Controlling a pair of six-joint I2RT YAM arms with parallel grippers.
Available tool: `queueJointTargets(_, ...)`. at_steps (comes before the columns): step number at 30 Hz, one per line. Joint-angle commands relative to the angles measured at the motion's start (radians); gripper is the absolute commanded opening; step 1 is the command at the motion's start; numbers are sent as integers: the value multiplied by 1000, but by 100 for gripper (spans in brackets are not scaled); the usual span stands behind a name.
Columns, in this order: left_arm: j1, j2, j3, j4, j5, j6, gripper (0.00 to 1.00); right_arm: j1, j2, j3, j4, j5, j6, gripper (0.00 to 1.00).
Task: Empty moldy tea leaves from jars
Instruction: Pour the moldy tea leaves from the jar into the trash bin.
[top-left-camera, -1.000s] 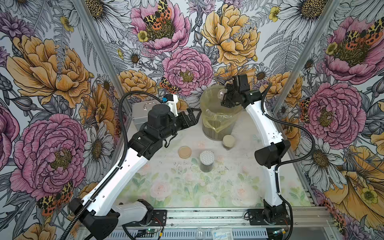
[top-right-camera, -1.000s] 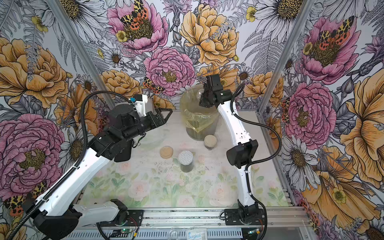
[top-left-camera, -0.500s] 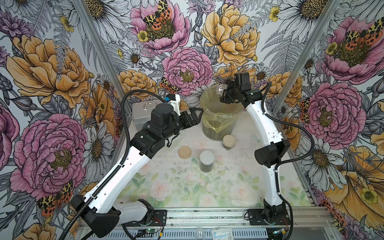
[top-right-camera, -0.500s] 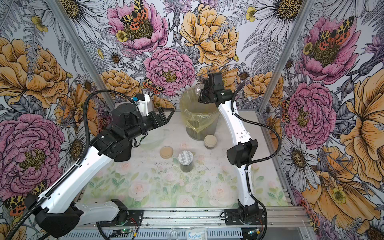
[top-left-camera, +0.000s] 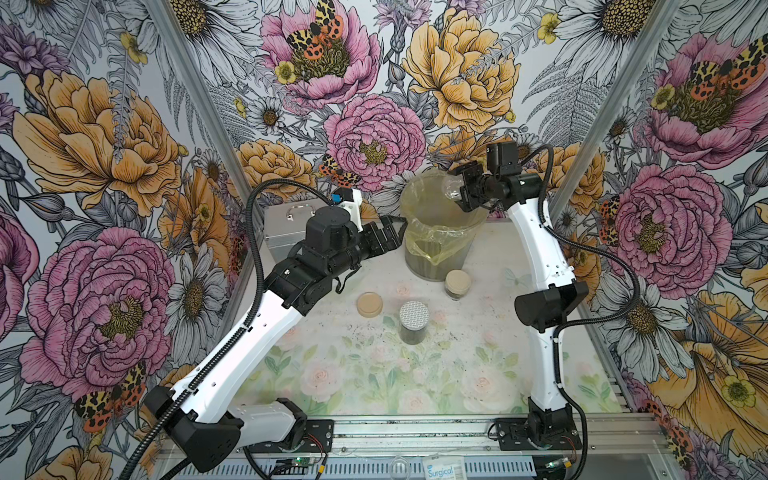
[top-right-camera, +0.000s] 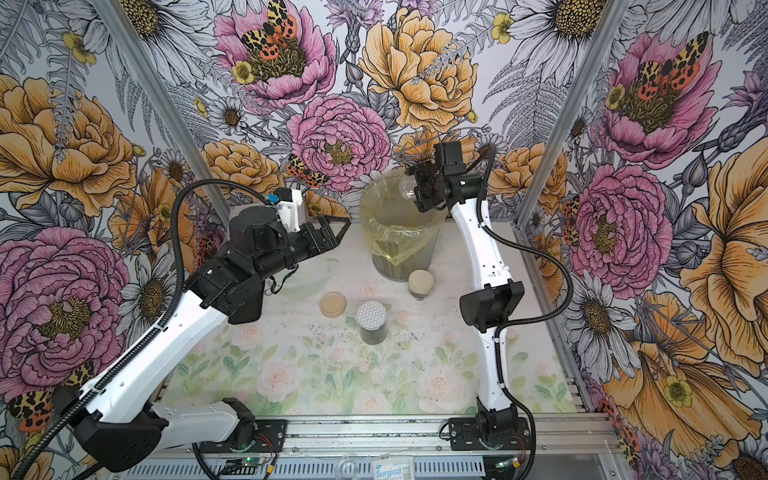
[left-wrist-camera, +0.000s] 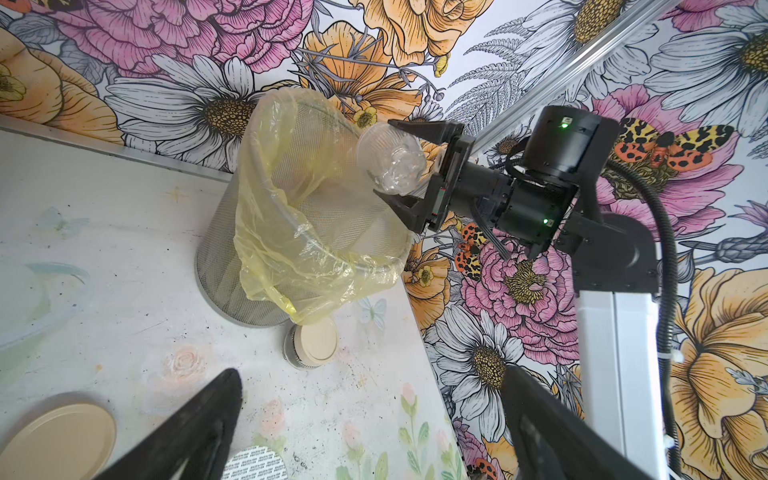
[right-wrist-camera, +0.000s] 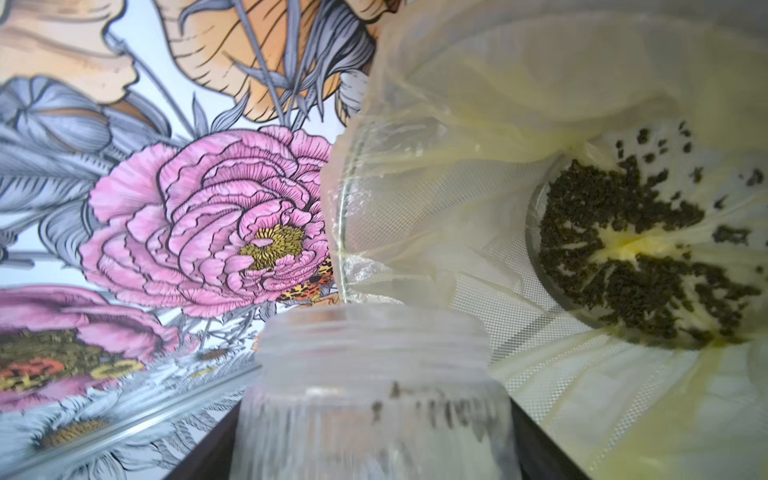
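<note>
**A:** What's different from a second ago?

**B:** Little. The right tool (top-left-camera: 456, 189) stays clenched on the small clear glass jar (left-wrist-camera: 390, 160). The jar has no lid, and its mouth points into the grey mesh bin (left-wrist-camera: 220, 266) lined with a yellow plastic bag (left-wrist-camera: 291, 232). The left arm has edged nearer the bin, and the left tool (top-right-camera: 340, 235) is spread wide and empty.

**A:** And the dark crumbly tea leaves (right-wrist-camera: 590, 199)?

**B:** They're heaped at the bag's bottom, and only a few flecks cling to the jar's wall. I'd judge this jar done, with two to go. The tan-lidded glass jar (top-left-camera: 457, 283) beside the bin and the silver dotted-lidded glass jar (top-left-camera: 414, 318) stand shut on the floral table (top-left-camera: 374, 374). A loose tan disc lid (top-left-camera: 369, 304) lies near them.

**A:** Anything unclear?

**B:** The held jar's neck is blurred in the right wrist view. I can't tell how full the tan-lidded jar is.
</note>
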Motion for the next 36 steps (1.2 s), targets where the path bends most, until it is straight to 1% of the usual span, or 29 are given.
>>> queueJointTargets(1, 9, -14, -13, 19, 2, 29, 99, 5, -7, 18, -103, 63, -362, 0)
queueJointTargets(3, 19, -16, -20, 21, 15, 27, 99, 5, -24, 20, -131, 83, -546, 0)
queueJointTargets(5, 29, -15, -27, 24, 27, 26, 99, 18, -52, 20, -175, 166, -740, 0)
queueJointTargets(7, 37, -14, -36, 34, 35, 25, 99, 45, -76, 20, -203, 212, -927, 0)
queueJointTargets(9, 46, -10, -46, 49, 51, 16, 99, 93, -90, 19, -229, 337, -1094, 0)
queueJointTargets(11, 54, -5, -54, 62, 68, 8, 99, 159, -90, 12, -232, 513, -1309, 0)
queueJointTargets(12, 55, -4, -56, 64, 73, 7, 99, 172, -99, -26, -203, 545, -1376, 0)
queueJointTargets(13, 57, -2, -57, 67, 76, 6, 99, 173, -113, -60, -174, 559, -1410, 0)
queueJointTargets(15, 60, -5, -63, 67, 79, 6, 99, 178, -98, -44, -171, 582, -1497, 0)
queueJointTargets(16, 64, -8, -68, 69, 81, 6, 99, 181, -95, -55, -166, 588, -1594, 0)
queueJointTargets(18, 74, -15, -75, 68, 92, 4, 99, 195, -100, -93, -138, 657, -1747, 0)
queueJointTargets(20, 87, -24, -86, 70, 94, 6, 99, 220, -95, -120, -120, 748, -1968, 0)
queueJointTargets(22, 106, -36, -107, 84, 107, -1, 99, 258, -87, -172, -93, 837, -2237, 0)
queueJointTargets(23, 117, -40, -115, 92, 117, -7, 99, 267, -82, -192, -73, 863, -2331, 0)
queueJointTargets(25, 138, -54, -135, 101, 139, -12, 99, 281, -79, -214, -20, 868, -2468, 0)
queueJointTargets(27, 158, -73, -150, 102, 146, -18, 99, 283, -87, -223, 15, 841, -2550, 0)
queueJointTargets(29, 170, -99, -182, 121, 143, -28, 99, 285, -97, -243, 66, 850, -2642, 0)
queueJointTargets(33, 197, -117, -209, 140, 172, -46, 99, 278, -96, -250, 214, 835, -2821, 0)
queueJointTargets(36, 201, -124, -210, 138, 186, -46, 99, 266, -92, -240, 291, 717, -2890, 0)
